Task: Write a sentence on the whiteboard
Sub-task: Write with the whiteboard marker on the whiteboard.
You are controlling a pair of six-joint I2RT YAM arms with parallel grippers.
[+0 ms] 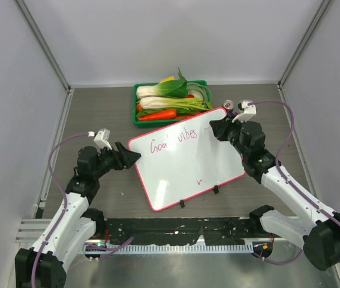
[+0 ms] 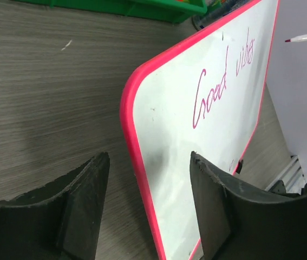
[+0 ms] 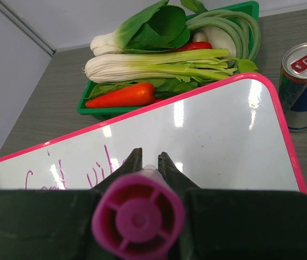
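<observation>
pink-red-framed white whiteboard (image 1: 187, 171); magenta sentence (image 1: 174, 142); can (image 3: 303, 86) seemingly blue and silver.

A green tray (image 1: 136, 96) sits at upper centre of the overhead view, on a grey wood-grain table (image 1: 92, 108). It holds bok choy (image 1: 161, 90), pale stalks (image 3: 142, 65), an orange carrot (image 1: 158, 115) and green beans (image 3: 240, 21). A drink can (image 1: 229, 105) stands upright near its right end.

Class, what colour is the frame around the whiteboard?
The whiteboard frame is pink-red; the left wrist view shows it best.

Grey wood-grain table (image 1: 98, 114), pink-framed whiteboard (image 1: 187, 165), green vegetable tray (image 3: 88, 111), drink can (image 3: 303, 86)
</observation>
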